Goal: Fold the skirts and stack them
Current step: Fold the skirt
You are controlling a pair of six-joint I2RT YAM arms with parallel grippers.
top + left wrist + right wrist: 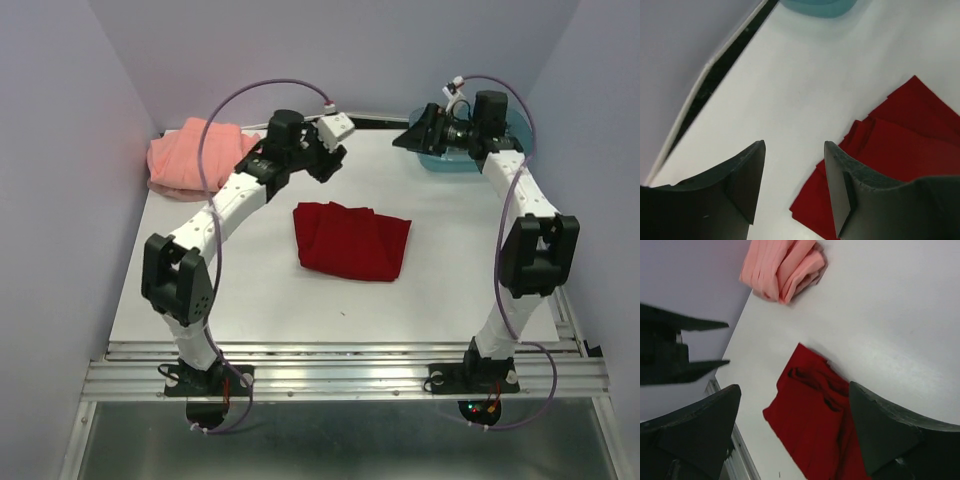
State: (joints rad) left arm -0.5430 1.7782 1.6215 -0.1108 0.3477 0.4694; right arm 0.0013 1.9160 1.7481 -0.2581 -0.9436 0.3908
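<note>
The deep red skirt (352,240) lies folded flat in the middle of the white table; it also shows in the left wrist view (900,160) and the right wrist view (812,422). The salmon-pink skirt (193,158) lies rumpled at the far left corner, also seen in the right wrist view (785,265). My left gripper (330,165) is open and empty, raised above the table just behind the red skirt's left edge. My right gripper (412,135) is open and empty, raised at the far right by the tray.
A translucent teal tray (455,158) sits at the far right under the right wrist, its edge in the left wrist view (817,7). Purple walls close in the left, back and right. An aluminium rail (340,375) runs along the near edge.
</note>
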